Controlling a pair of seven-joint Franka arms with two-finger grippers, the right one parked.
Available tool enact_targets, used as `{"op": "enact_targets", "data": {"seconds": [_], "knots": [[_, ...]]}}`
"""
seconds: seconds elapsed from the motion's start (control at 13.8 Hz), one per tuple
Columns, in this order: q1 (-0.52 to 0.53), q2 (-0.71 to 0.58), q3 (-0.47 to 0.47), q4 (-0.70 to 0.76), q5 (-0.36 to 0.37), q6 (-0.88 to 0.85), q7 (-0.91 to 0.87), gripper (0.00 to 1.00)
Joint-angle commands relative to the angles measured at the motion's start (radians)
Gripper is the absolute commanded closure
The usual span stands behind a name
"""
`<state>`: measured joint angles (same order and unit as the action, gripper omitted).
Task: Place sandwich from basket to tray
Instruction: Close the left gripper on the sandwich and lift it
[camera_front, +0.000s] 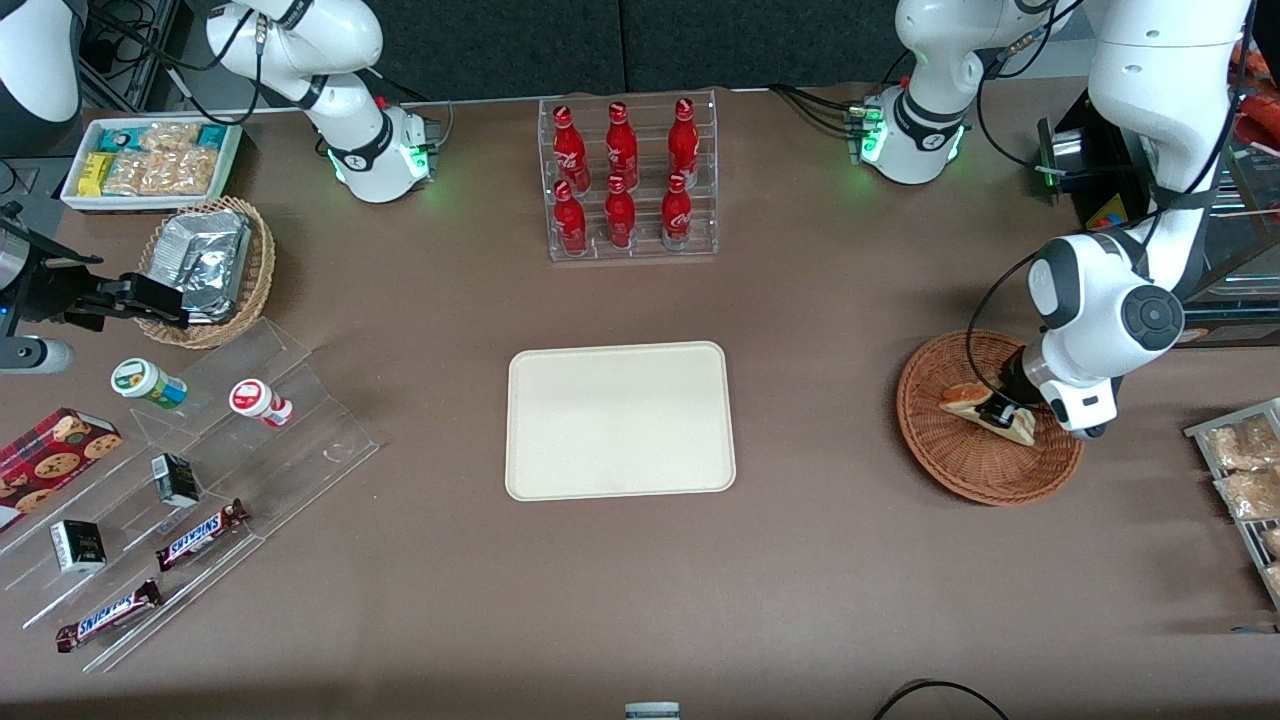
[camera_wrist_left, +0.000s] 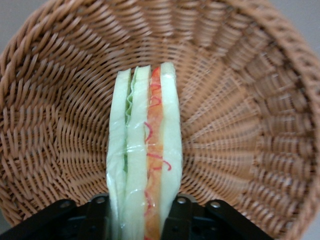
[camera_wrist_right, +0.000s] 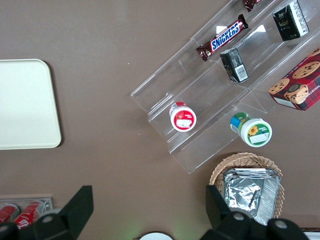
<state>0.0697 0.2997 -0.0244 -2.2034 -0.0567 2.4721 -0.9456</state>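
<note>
Front view: we see the gripper (camera_front: 1003, 412) down in the basket (camera_front: 940, 450), at the working arm's end of the table, on the sandwich (camera_front: 965, 399). The tray (camera_front: 620, 420) sits mid-table, well apart.

Left wrist view: fingers (camera_wrist_left: 187, 216) clamped on the sandwich (camera_wrist_left: 145, 165), basket (camera_wrist_left: 240, 125) weave around it.

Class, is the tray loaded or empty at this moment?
Empty: the tray shows only bare cream surface. The sandwich is in the basket, with the tool shut on it.
</note>
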Motion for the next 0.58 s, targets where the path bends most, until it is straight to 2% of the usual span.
{"op": "enact_targets", "data": {"seconds": [0.0, 0.29, 0.51], "knots": [[-0.004, -0.056, -0.011, 0.081, -0.008, -0.140, -0.002, 0.93], [-0.004, -0.056, -0.120, 0.379, -0.011, -0.518, -0.024, 0.92], [-0.011, -0.045, -0.225, 0.525, -0.009, -0.630, -0.131, 0.92]]}}
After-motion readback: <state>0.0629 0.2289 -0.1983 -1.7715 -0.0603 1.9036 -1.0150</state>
